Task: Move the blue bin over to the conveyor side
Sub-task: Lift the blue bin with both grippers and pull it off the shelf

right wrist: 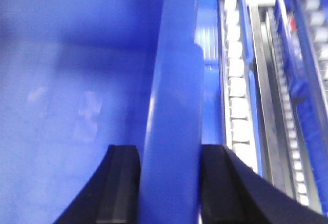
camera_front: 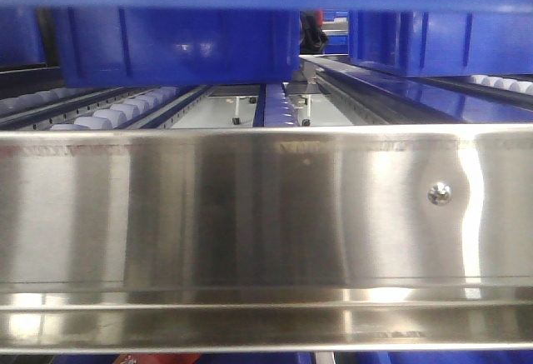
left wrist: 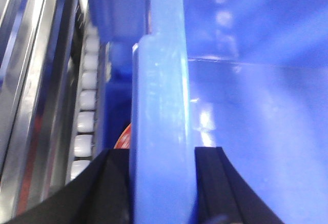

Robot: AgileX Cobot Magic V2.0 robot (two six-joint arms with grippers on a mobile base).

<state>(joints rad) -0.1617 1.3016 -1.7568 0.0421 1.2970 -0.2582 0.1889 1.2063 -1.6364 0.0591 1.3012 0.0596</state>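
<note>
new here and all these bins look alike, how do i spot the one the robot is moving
Behind the long stainless-steel rail runs a rack of white rollers carrying the neighbouring bins. The blue bin you want is the only one with the left gripper and right gripper each clamped across its wall.

roller rack | on it: L blue tote, R blue tote (tops cropped) | steel rail across front

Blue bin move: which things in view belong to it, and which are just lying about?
Job: blue bin; left gripper and right gripper, each clamped on its rim. The conveyor is in view.
Just there: stainless-steel rail, screw, white rollers.
</note>
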